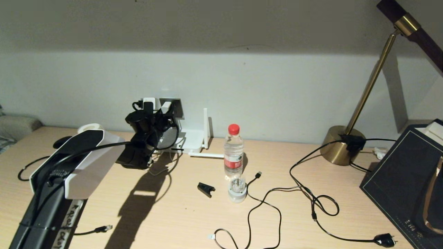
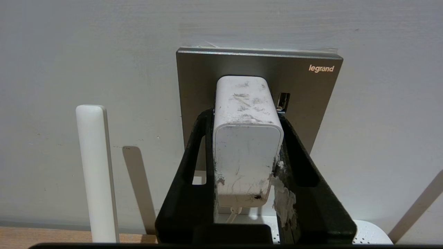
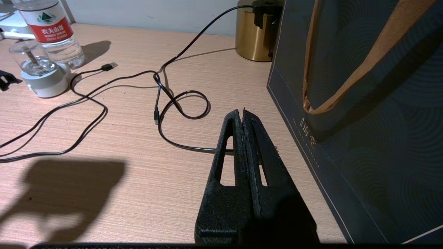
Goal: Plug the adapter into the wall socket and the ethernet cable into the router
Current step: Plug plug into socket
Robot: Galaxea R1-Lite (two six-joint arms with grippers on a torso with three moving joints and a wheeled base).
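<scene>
The white adapter point(image 2: 245, 138) sits with its far end against the grey wall socket point(image 2: 311, 90), its prongs hidden. My left gripper point(image 2: 245, 116) is shut on the adapter's two sides, and the thin white cord hangs below it. In the head view, the left gripper point(image 1: 161, 116) is up at the wall socket point(image 1: 177, 105), above the white router point(image 1: 192, 140). One router antenna point(image 2: 97, 173) stands upright beside the socket. The ethernet cable's clear plug point(image 1: 107, 228) lies on the table near the front left. My right gripper point(image 3: 242, 112) is shut and empty, well above the table beside a dark bag.
A water bottle point(image 1: 233, 148), a small glass-domed device point(image 1: 237, 189) and a black clip point(image 1: 206, 189) stand mid-table. A thin USB cable point(image 1: 258, 174) and the lamp cord's plug point(image 1: 384, 239) trail across the right. A brass lamp point(image 1: 342, 147) and a dark paper bag point(image 1: 405, 180) fill the right side.
</scene>
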